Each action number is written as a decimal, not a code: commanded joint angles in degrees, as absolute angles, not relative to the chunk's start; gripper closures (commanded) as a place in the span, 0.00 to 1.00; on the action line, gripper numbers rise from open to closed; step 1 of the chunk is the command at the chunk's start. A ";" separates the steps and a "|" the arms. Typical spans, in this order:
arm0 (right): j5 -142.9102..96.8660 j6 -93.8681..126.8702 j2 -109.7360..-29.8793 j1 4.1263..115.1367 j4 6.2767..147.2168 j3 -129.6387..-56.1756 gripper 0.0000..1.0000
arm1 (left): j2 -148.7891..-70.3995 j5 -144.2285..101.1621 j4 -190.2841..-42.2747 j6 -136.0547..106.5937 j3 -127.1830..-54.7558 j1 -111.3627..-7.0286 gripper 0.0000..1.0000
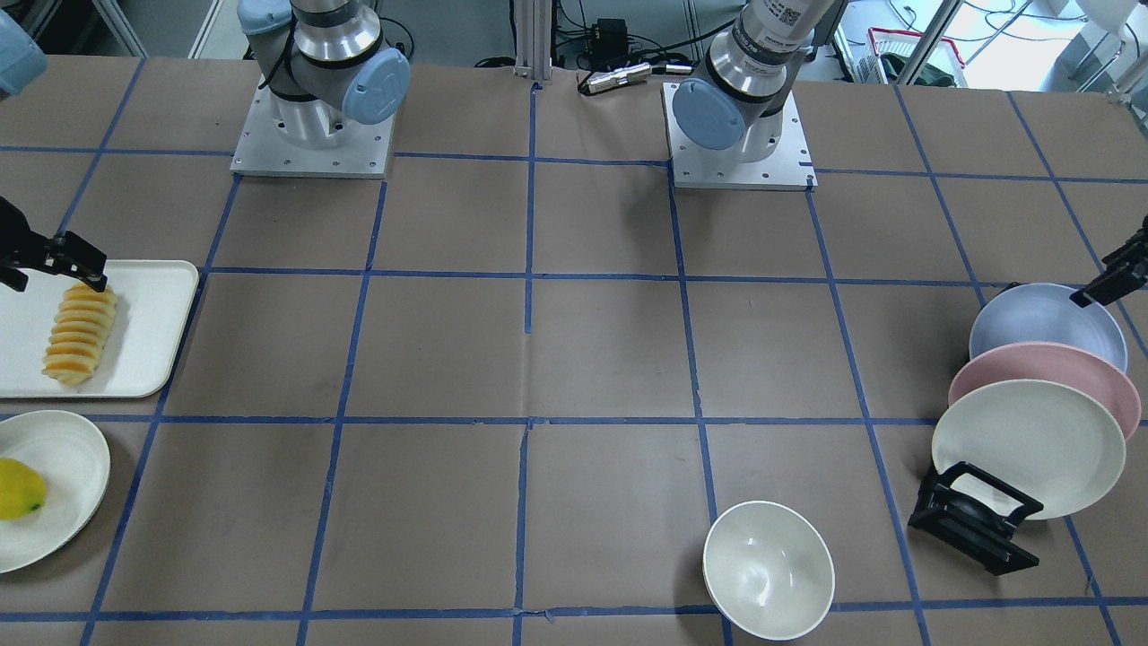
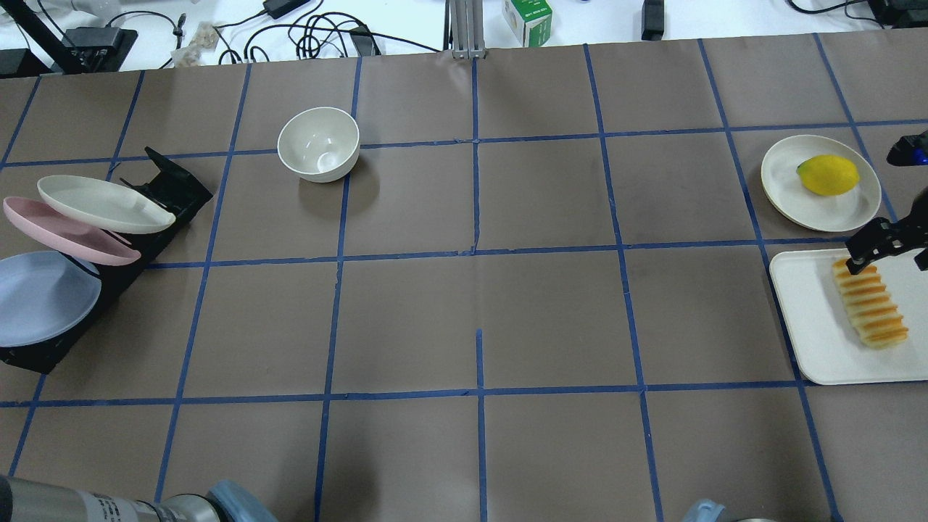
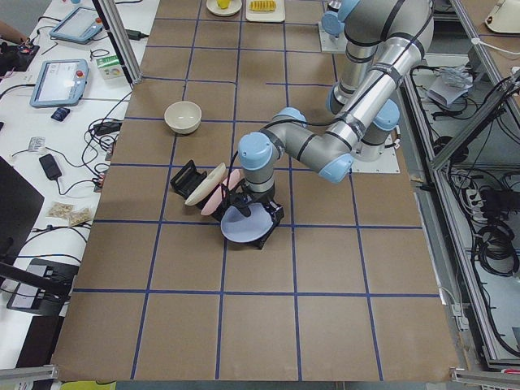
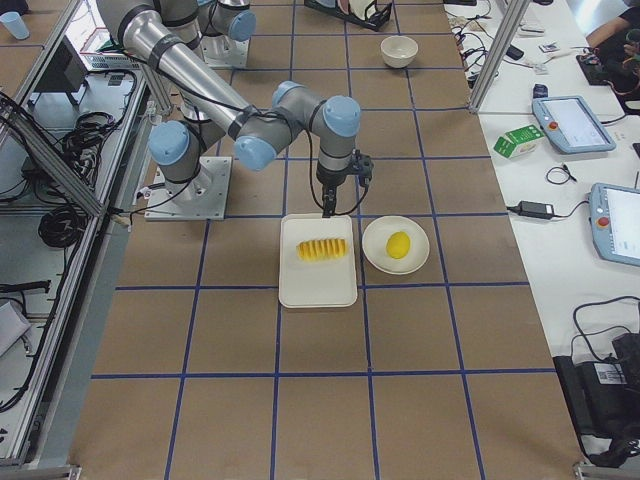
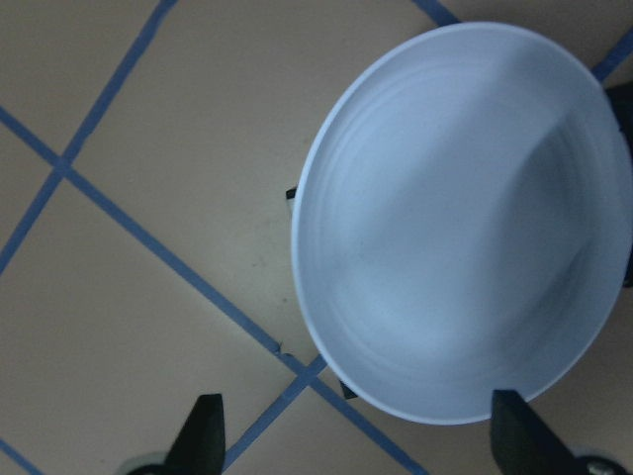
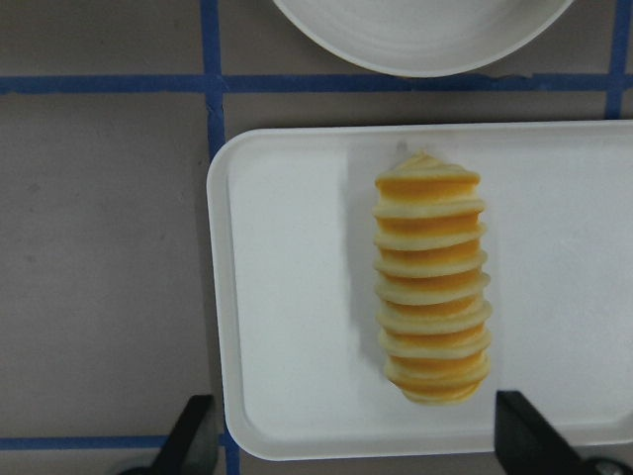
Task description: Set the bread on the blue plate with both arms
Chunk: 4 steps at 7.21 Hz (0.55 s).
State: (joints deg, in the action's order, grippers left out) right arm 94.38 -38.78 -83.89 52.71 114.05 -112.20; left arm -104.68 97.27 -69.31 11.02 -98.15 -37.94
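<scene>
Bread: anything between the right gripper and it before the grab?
Nothing visible. The right gripper hangs open over one end of the bread, which lies alone on the white tray. The plate with the yellow fruit sits beside the tray, off the approach path.

Plates (image 2: pixel 36 297) four; bowl (image 2: pixel 319 145), tray (image 2: pixel 812 312), bread (image 2: pixel 868 303) one each.

Bread (image 2: pixel 868 302) lies on the tray (image 2: pixel 806 326) beside the dish (image 2: pixel 784 176).

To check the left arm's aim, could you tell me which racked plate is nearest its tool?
The blue plate, directly at the left tool; the pink plate and then the cream-white plate stand farther from it.
</scene>
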 commanded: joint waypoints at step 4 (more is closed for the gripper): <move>94.83 -38.08 -73.57 48.87 123.93 -113.20 0.00 | -110.39 105.30 -62.93 10.72 -98.43 -36.74 0.19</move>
